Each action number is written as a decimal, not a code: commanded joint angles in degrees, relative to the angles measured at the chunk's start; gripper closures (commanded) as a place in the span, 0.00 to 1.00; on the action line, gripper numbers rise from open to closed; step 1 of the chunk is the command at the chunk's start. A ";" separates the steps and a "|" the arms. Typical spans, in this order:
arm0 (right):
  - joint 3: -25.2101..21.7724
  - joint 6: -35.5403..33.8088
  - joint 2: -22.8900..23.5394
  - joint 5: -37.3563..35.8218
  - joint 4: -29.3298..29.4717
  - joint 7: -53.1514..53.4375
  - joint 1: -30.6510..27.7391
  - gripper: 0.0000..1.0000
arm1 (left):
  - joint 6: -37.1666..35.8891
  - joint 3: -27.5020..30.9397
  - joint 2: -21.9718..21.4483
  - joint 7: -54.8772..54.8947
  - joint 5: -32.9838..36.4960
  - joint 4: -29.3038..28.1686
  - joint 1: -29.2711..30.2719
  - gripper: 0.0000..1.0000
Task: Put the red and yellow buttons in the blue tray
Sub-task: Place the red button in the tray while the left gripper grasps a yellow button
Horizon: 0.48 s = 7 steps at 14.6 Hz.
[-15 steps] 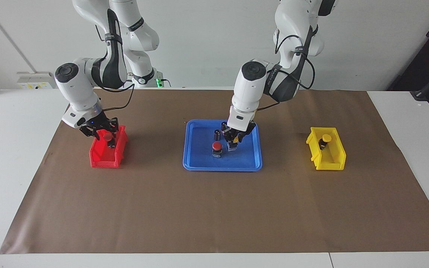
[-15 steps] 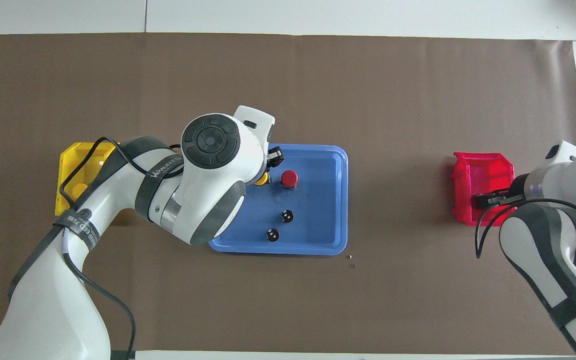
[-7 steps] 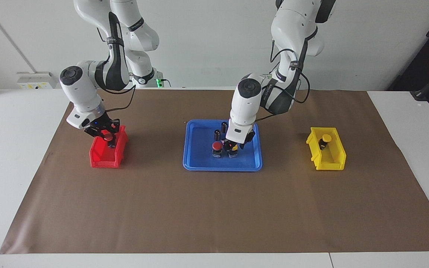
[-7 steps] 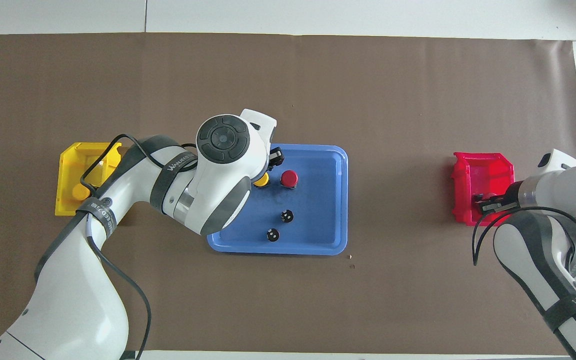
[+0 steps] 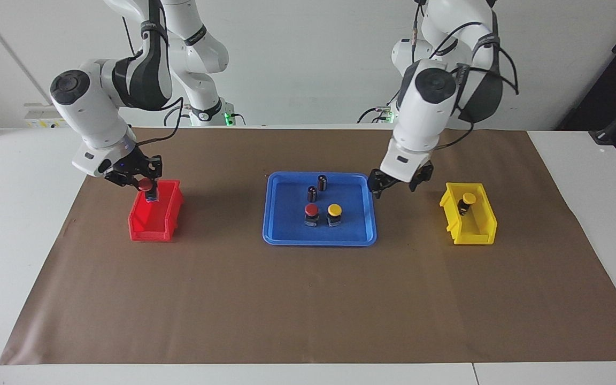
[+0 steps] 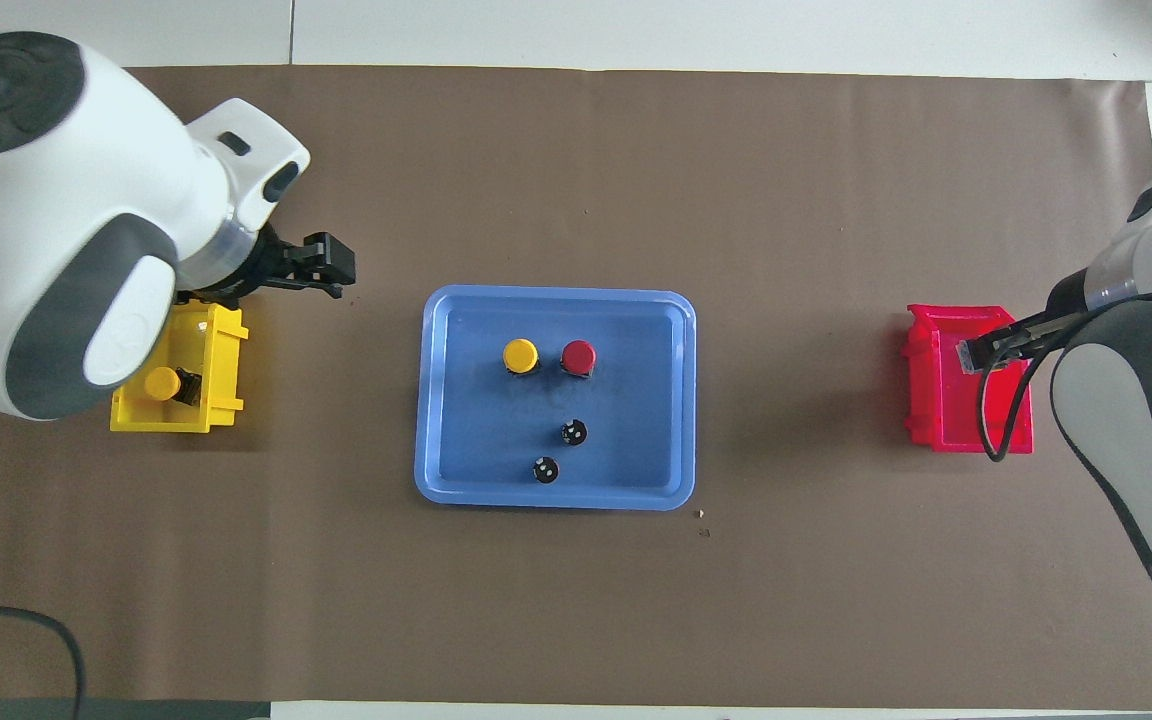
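Note:
The blue tray lies mid-mat. In it stand a red button and a yellow button, side by side and upright. My left gripper hangs open and empty over the mat between the tray and the yellow bin. My right gripper is shut on a second red button, held just above the red bin. Another yellow button lies in the yellow bin.
Two dark cylinders without coloured caps stand in the tray nearer to the robots than the buttons, also in the overhead view. A brown mat covers the table.
My left gripper opened, left the yellow button standing in the tray, then rose and swung toward the yellow bin. My right gripper closed on the red button and lifted it out of the red bin.

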 commanded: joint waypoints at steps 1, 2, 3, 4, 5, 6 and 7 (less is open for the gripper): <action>0.37 1.35 5.29 0.66 5.67 16.81 10.53 0.74 | -9.99 -0.31 -4.13 19.54 0.37 2.80 8.92 0.00; 0.37 5.30 6.25 0.75 5.50 24.11 15.10 0.74 | -10.19 -0.31 -4.74 24.31 0.29 2.30 12.26 0.00; 0.46 8.82 9.48 0.84 6.28 31.49 19.93 0.74 | -7.76 -0.39 -5.79 25.67 0.20 -0.84 14.73 0.00; 0.46 12.68 11.42 1.01 6.55 36.78 23.02 0.74 | -0.86 -0.39 -8.50 25.68 0.11 -6.96 16.41 0.00; 0.46 14.90 13.36 0.93 6.98 40.58 25.58 0.74 | 6.43 -0.39 -10.62 25.25 -0.06 -13.81 17.38 0.01; 0.46 16.48 15.81 0.67 7.25 43.05 27.43 0.73 | 12.60 -0.39 -11.68 24.63 -0.24 -19.19 17.39 0.06; 0.46 18.50 16.88 0.49 6.82 43.77 27.88 0.72 | 16.14 -0.39 -11.52 24.19 -0.24 -21.85 17.48 0.12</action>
